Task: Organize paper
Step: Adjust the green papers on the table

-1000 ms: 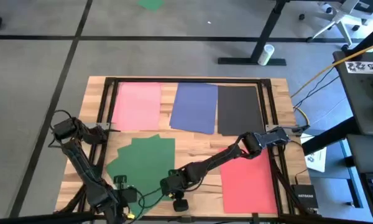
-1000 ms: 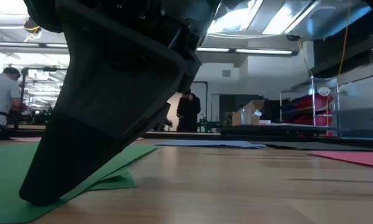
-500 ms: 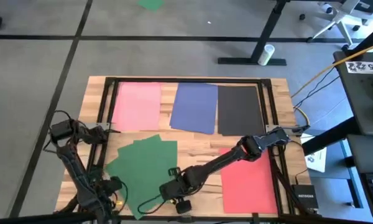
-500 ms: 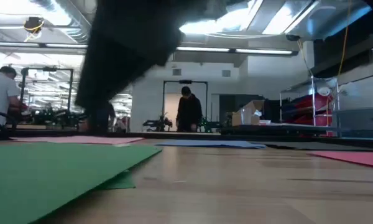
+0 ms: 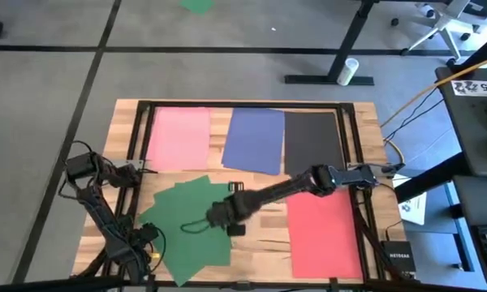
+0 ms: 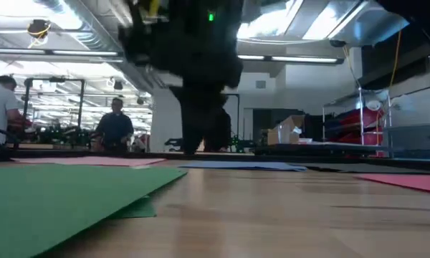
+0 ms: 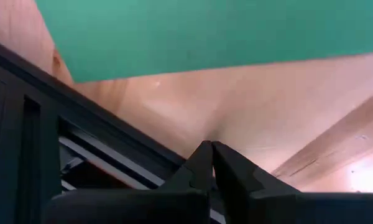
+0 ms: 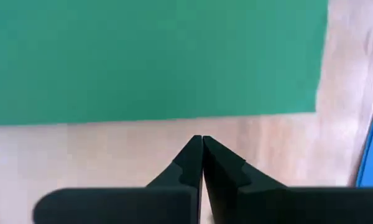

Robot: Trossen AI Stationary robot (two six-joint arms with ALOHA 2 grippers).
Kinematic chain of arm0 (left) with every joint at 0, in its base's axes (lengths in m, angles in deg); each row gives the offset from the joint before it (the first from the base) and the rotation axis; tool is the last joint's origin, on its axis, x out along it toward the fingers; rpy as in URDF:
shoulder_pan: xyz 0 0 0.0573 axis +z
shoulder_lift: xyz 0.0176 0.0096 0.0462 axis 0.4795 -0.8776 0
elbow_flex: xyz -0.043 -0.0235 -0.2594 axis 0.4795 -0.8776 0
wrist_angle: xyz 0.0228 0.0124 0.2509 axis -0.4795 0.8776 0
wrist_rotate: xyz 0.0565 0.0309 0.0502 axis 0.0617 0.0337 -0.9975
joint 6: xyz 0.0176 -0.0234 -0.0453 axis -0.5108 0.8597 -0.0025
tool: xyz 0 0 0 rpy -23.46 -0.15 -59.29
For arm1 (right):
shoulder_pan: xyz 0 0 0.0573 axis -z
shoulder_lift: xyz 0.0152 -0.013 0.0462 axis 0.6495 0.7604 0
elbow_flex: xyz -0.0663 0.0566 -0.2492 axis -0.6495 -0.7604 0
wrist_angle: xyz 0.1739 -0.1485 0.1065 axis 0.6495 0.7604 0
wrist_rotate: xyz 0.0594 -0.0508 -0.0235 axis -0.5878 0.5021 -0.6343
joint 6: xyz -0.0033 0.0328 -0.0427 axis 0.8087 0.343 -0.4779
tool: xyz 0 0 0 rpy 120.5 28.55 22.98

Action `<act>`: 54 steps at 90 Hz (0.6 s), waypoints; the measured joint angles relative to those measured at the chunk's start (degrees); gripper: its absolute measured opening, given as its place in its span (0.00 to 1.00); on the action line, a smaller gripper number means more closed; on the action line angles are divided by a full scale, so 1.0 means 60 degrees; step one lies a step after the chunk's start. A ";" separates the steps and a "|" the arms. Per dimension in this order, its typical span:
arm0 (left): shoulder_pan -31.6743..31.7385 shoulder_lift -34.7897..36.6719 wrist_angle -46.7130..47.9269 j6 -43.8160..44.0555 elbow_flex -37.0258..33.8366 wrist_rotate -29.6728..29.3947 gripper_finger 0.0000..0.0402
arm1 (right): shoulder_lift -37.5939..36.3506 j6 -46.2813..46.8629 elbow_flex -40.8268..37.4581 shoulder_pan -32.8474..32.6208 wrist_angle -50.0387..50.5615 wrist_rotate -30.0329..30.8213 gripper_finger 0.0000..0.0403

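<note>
My right pincer is now hanging over the right edge of the green paper, its two fingers pressed together with nothing between them, as the right wrist view shows. A second ago it was lower down, off the green sheets near the front edge of the desk; it has been travelling up and leftward since, and the green sheets have stayed in much the same fan meanwhile. I judge this to mean the green pile is not squared yet and I am lining up for another nudge at it.

My left pincer is sitting at the front left corner, likewise closed and empty, beside the black frame rail.

Farther out, the pink paper, blue paper and black paper are lying side by side along the back of the desk, and the red paper is resting at front right.

As for writing, a white label off the desk's right side is carrying dark letters I cannot read surely; a small black box shows pale lettering, also too small.
</note>
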 joint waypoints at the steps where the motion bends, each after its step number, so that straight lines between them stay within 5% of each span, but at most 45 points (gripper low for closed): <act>1: 0.0012 0.0000 -0.0011 -0.0017 -0.0002 -0.0001 0.00 | -0.0005 0.0001 -0.0046 0.0047 -0.0019 0.0007 0.00; 54: 0.1074 -0.0055 0.0478 -0.0901 0.0001 -0.1026 0.00 | -0.0050 -0.0256 -0.1087 0.0668 -0.1304 -0.0237 0.00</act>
